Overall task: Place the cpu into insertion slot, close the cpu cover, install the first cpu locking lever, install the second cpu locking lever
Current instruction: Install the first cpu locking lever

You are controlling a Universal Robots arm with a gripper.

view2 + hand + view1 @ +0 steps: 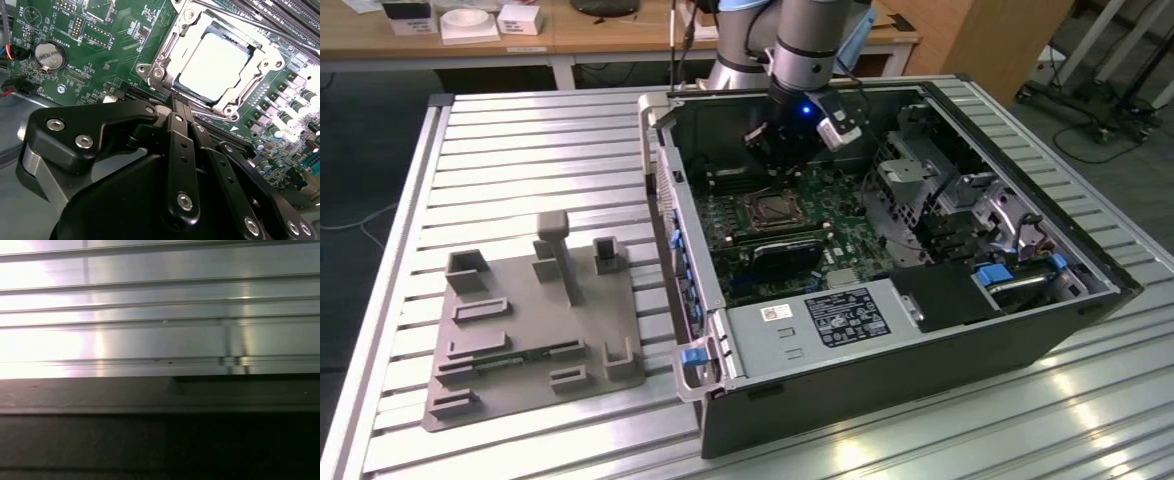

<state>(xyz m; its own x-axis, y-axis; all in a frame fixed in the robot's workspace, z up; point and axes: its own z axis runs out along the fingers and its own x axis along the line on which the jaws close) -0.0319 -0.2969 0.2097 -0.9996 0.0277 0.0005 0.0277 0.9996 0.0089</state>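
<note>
The cpu [214, 65], a flat square chip with a silvery top, lies in the insertion slot [159, 73] on the green motherboard. The cpu cover [184, 36], a thin silvery frame, lies flat around the chip, whose top shows through the cut-out. A thin metal lever rod [235, 16] runs along one side of the socket. My gripper [176, 103] hangs just above the board beside the socket, its black fingers [181, 150] pressed together on nothing. In the exterior view the gripper [781, 152] is inside the open case, a little behind the socket [767, 210].
The open computer case [1014, 330] lies on a slatted aluminium table [520, 140]. A grey fixture plate [534, 320] sits at the exterior view's left. A power supply [834, 315], a drive cage [921, 180], a coin battery [50, 55] and memory slots [292, 15] surround the socket.
</note>
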